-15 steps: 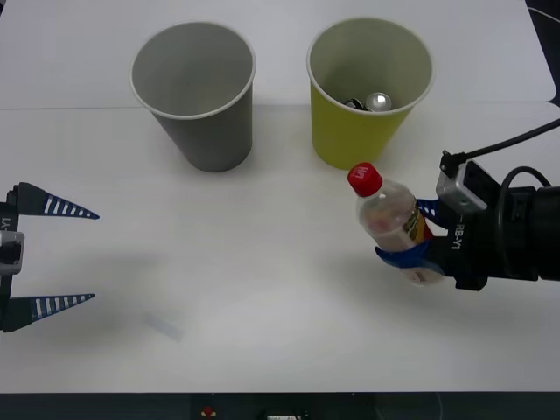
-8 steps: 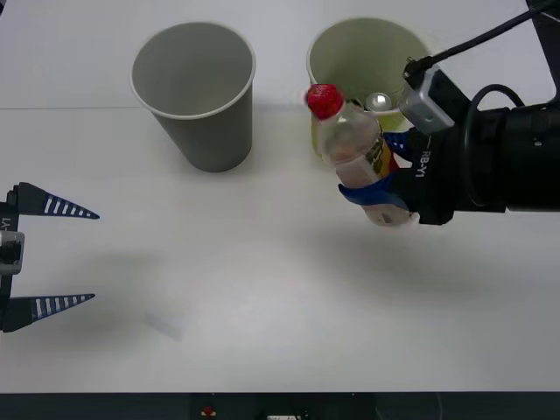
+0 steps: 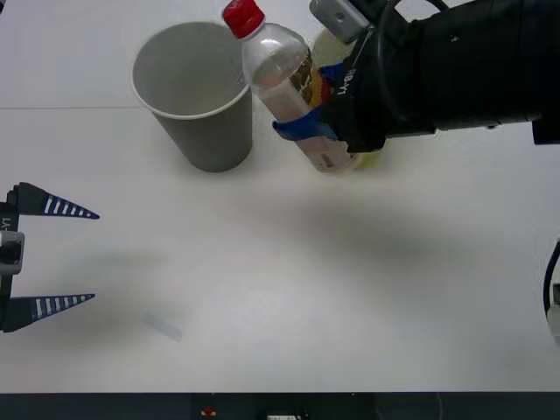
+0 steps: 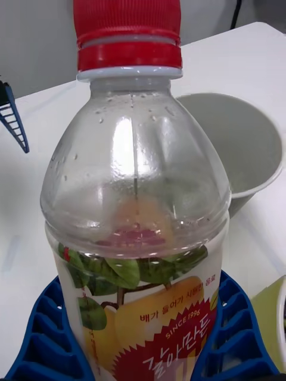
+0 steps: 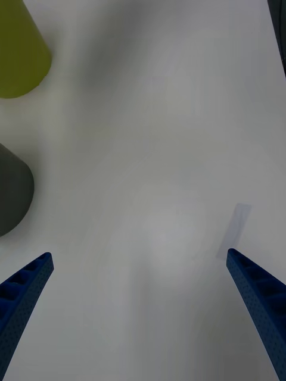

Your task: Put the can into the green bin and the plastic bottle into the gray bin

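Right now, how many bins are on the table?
2. The gray bin stands toward the robot's left; the green bin stands to its right, mostly hidden in the front view behind the right gripper holding the plastic bottle.

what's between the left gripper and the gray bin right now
Only bare white table. In the front view, the open left gripper sits parked at the table's near left, apart from the gray bin, with nothing lying on the stretch between them.

White bench (image 3: pixel 280 289) fills most of the scene, matte, soft shadows on it. A thin seam line runs left to right at the far side. Dark strip along the near edge. Pale wall (image 4: pixel 36 47) and a dark cable beyond the bench's far end.
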